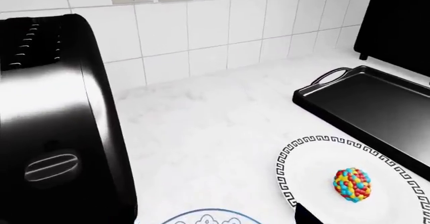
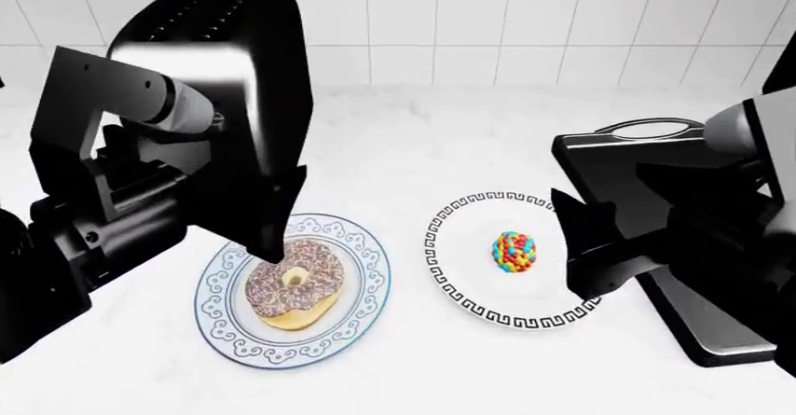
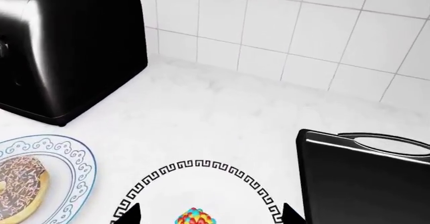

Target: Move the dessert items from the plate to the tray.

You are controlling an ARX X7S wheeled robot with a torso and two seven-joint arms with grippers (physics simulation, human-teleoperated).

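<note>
The chocolate-iced ring donut (image 2: 295, 284) lies on a blue-patterned plate (image 2: 361, 247). The candy lump (image 2: 514, 252) of red, blue and yellow sits on a white plate with a black key-pattern rim (image 2: 454, 266). My left gripper (image 2: 267, 242) hangs open just above the donut's far-left edge. In the left wrist view it (image 1: 215, 219) shows only at the frame edge. My right gripper (image 2: 575, 247) is open beside the candy lump. In the right wrist view its (image 3: 211, 216) fingertips stand either side of the lump (image 3: 195, 217). The black tray (image 2: 622, 159) lies at the right, partly hidden by my right arm.
A tall black toaster (image 2: 224, 79) stands at the back left, close behind my left arm and the donut plate. A white tiled wall (image 2: 498, 23) closes the back of the white counter. The tray's silver handle (image 1: 331, 76) faces the tiled wall.
</note>
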